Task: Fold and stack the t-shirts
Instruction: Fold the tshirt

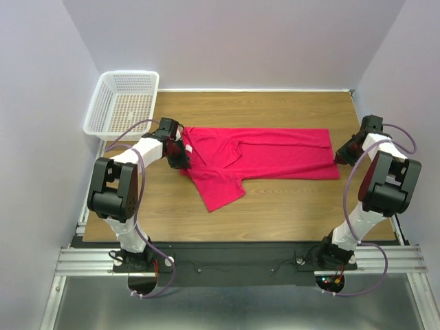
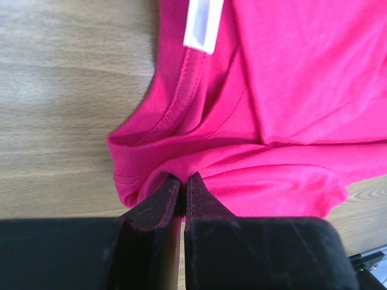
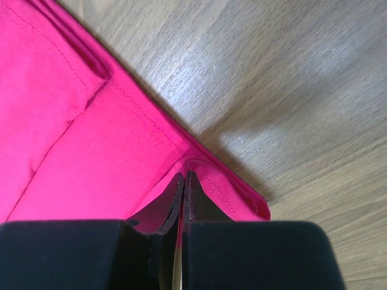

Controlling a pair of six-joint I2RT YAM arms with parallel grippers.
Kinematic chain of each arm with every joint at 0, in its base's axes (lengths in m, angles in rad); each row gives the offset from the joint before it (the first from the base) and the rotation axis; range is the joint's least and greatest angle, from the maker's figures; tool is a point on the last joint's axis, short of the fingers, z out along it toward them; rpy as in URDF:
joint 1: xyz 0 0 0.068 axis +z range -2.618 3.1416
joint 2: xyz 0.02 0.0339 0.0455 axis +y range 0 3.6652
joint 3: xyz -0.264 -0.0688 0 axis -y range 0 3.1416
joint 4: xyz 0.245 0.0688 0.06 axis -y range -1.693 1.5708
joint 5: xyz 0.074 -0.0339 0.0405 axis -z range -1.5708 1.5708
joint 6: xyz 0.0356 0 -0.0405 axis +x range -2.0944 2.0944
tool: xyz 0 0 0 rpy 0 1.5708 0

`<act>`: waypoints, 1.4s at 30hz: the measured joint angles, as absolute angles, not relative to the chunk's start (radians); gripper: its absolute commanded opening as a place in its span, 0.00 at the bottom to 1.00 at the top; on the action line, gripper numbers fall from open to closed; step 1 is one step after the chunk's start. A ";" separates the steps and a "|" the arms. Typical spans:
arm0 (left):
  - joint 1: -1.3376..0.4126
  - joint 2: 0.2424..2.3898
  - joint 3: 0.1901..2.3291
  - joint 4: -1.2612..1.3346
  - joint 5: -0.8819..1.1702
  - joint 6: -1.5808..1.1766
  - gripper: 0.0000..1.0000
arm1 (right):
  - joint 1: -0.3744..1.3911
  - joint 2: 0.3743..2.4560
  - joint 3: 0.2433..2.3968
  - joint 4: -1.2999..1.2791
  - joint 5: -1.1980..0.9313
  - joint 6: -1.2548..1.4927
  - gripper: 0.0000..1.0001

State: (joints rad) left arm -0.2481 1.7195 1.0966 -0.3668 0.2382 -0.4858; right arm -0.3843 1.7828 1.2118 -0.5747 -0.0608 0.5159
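A crimson-pink t-shirt [image 1: 265, 157] lies lengthwise across the wooden table [image 1: 289, 199], folded along its length, one sleeve [image 1: 218, 187] sticking out toward the near side. My left gripper [image 1: 180, 157] is shut on the t-shirt [image 2: 290, 90] at the collar end, its jaws pinching a fold of cloth just below the neckline; the white neck label [image 2: 202, 24] shows above. At the opposite end my right gripper [image 1: 342, 157] is shut on the t-shirt [image 3: 78, 139] at the hem corner, cloth bunched between its jaws.
A white mesh basket [image 1: 124, 103] stands at the table's far left corner, just beyond my left arm. Grey walls close in the table on three sides.
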 measured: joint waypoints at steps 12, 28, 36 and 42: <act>-0.244 1.723 1.161 -0.370 0.247 -0.486 0.00 | -0.384 1.797 1.241 -0.568 -0.061 0.516 0.06; -0.240 1.703 1.173 -0.376 0.227 -0.477 0.89 | -0.282 1.773 1.278 -0.553 -0.084 0.435 0.74; -0.312 1.348 1.010 -0.356 0.173 -0.529 0.80 | 0.051 1.491 1.179 -0.511 -0.106 0.412 0.70; -0.491 1.283 0.791 -0.333 0.187 -0.631 0.77 | 0.323 1.453 1.056 -0.455 -0.168 0.480 0.63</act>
